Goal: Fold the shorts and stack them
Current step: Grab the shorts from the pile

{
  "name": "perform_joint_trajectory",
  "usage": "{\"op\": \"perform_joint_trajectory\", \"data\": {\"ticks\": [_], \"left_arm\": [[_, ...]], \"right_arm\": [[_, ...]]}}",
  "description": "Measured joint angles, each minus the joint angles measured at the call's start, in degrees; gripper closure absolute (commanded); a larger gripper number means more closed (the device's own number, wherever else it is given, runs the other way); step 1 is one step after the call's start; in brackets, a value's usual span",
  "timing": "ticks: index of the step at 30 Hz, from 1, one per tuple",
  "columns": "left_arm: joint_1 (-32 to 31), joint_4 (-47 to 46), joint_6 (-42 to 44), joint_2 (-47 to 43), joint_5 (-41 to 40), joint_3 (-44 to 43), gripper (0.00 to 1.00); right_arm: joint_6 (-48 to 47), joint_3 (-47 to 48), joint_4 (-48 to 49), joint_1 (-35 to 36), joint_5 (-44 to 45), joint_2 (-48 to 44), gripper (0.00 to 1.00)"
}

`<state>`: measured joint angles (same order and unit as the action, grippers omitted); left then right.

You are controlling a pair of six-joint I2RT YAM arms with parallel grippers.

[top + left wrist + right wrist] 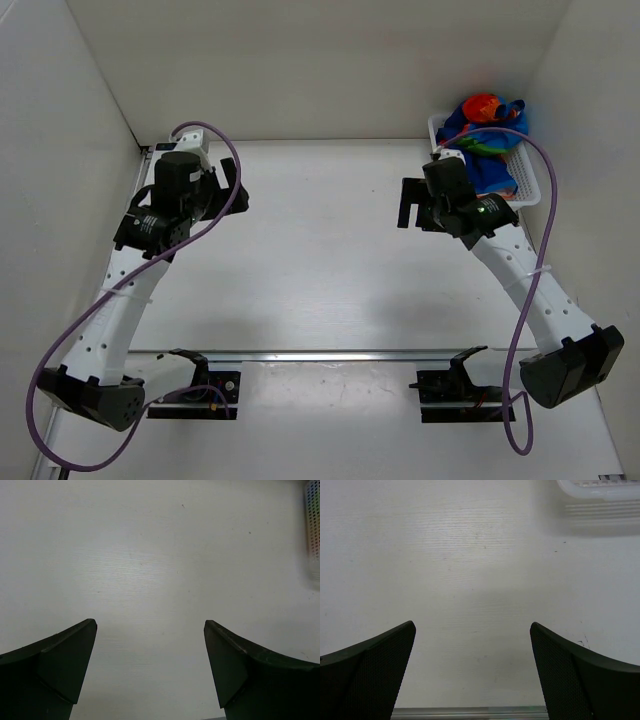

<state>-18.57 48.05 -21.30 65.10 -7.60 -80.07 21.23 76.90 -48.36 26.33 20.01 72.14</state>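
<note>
The blue, red-orange and green shorts (pixel 487 140) lie bunched up in a white mesh basket (pixel 533 180) at the far right of the table in the top view. My right gripper (pixel 412 211) hovers open and empty over bare table, just left of the basket. My left gripper (pixel 232 188) hovers open and empty over the far left of the table. In the left wrist view the gripper (pixel 150 650) shows only white table between its fingers. The same holds for the gripper in the right wrist view (pixel 472 650), save for the metal rail at the bottom. The shorts show through the basket's mesh in the left wrist view, but not in the right.
White walls close the table on the left, back and right. A metal rail (pixel 320 355) crosses the near edge by the arm bases. The basket's wall (pixel 313 525) shows at the right edge of the left wrist view, its rim (pixel 600 487) at the top of the right wrist view.
</note>
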Motion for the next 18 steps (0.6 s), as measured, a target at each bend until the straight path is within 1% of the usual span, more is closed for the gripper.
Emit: {"op": "perform_joint_trajectory", "data": {"ticks": [12, 15, 17, 18], "left_arm": [[0.0, 1.4, -0.2, 3.1, -0.1, 0.2, 0.0], [0.0, 1.5, -0.2, 3.6, -0.1, 1.0, 0.0], [0.0, 1.4, -0.2, 4.0, -0.1, 1.3, 0.0], [0.0, 1.5, -0.2, 4.1, 0.0, 1.5, 0.0]], "right_arm": [[0.0, 0.0, -0.9, -0.5, 1.4, 0.5, 0.0], [-0.1, -0.2, -1.2, -3.0, 1.8, 0.5, 0.0], [-0.4, -0.2, -1.1, -5.9, 1.4, 0.5, 0.0], [-0.5, -0.2, -1.0, -7.7, 0.9, 0.7, 0.02]]}}
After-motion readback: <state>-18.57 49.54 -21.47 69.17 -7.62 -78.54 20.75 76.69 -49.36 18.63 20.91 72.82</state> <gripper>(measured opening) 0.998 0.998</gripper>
